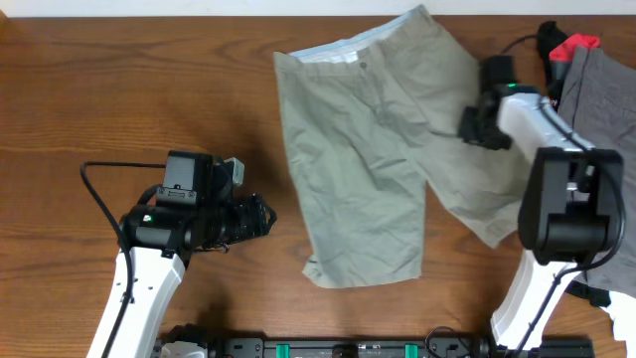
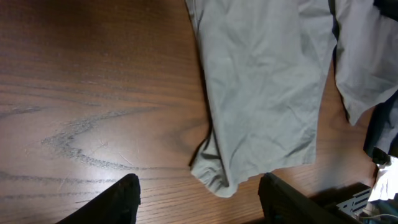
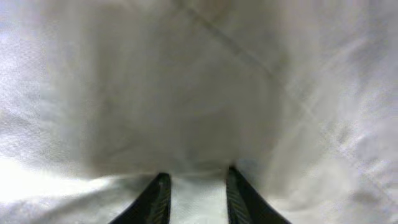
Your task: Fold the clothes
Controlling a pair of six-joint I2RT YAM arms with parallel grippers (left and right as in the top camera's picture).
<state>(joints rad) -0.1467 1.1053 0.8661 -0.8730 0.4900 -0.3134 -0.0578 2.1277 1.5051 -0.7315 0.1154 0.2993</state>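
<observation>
Khaki shorts (image 1: 368, 149) under right gripper (image 3: 198, 190)

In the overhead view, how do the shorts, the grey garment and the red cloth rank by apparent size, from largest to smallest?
1. shorts
2. grey garment: partly hidden and cut by the picture's edge, so its full size is unsure
3. red cloth
</observation>
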